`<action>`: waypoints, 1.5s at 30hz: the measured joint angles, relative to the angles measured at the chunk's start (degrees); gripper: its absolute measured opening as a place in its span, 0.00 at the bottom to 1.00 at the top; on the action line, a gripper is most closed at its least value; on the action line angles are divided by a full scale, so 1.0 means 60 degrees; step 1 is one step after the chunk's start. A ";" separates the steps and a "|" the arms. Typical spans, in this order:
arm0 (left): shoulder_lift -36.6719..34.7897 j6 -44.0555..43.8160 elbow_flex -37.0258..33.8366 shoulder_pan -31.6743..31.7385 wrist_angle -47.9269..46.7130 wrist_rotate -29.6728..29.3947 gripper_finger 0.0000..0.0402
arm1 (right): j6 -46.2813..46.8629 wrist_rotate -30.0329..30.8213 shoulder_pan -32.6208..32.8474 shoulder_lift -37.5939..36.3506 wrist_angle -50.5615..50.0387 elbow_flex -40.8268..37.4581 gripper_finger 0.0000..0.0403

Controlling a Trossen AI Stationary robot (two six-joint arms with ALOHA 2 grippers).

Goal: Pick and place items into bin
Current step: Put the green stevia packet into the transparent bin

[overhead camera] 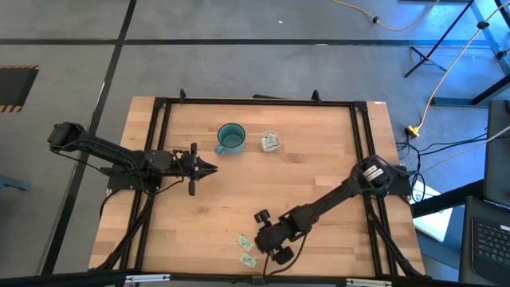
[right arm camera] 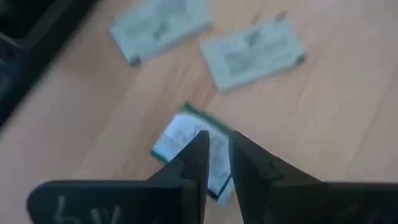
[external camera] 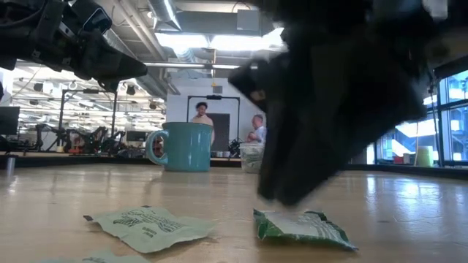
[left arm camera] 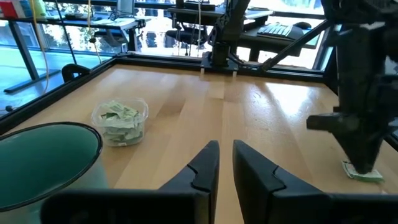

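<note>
Right gripper (right arm camera: 214, 155) is low at the near edge of the table, fingers drawn almost together with only a narrow gap, tips over a green-edged packet (right arm camera: 186, 146) lying on the wood; contact looks likely, but whether it is actually pinched can't be confirmed. In the low view the same packet (external camera: 303, 226) lies flat on the table under the dark gripper. Two more pale green packets (right arm camera: 252, 53) (right arm camera: 158, 25) lie just to its left, close together. Left gripper (left arm camera: 225, 165) hovers mid-table on the left side, fingers nearly together with a thin slit, holding nothing. The clear cup (overhead camera: 269, 142) sits toward the far side, just beside the teal mug (overhead camera: 231, 139), already holding several packets.
</note>
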 joint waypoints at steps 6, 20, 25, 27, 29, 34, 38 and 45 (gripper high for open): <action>0.0000 0.0001 -0.0004 -0.0001 -0.0021 0.0000 0.09 | -0.0016 -0.0102 0.0029 0.0238 0.0009 0.0019 0.17; 0.0000 -0.0003 -0.0004 -0.0004 -0.0043 0.0000 0.09 | 0.0178 -0.0172 0.0026 0.0205 -0.0278 0.0028 0.01; 0.0000 -0.0075 -0.0004 -0.0003 -0.0078 0.0000 0.10 | 0.0214 -0.0015 0.0033 -0.0387 -0.0983 -0.0044 0.01; 0.0000 -0.0075 -0.0004 -0.0004 -0.0081 0.0000 0.11 | 0.0200 0.0213 -0.0003 -0.0861 -0.1076 -0.0037 0.01; 0.0000 -0.0075 -0.0004 0.0000 -0.0144 0.0000 0.11 | 0.0204 0.0630 -0.0096 -0.1380 -0.1230 -0.0009 0.01; -0.0002 -0.0075 -0.0004 0.0000 -0.0173 -0.0001 0.10 | 0.0221 0.2257 -0.0589 -0.2908 -0.2051 -0.0014 0.00; -0.0004 -0.0075 -0.0004 -0.0002 -0.0192 0.0000 0.09 | -0.0018 0.3947 -0.1367 -0.4016 -0.2841 -0.0004 0.00; -0.0002 -0.0075 -0.0004 -0.0002 -0.0213 0.0004 0.11 | -0.1052 0.4029 -0.3595 -0.4805 -0.2999 -0.0004 0.00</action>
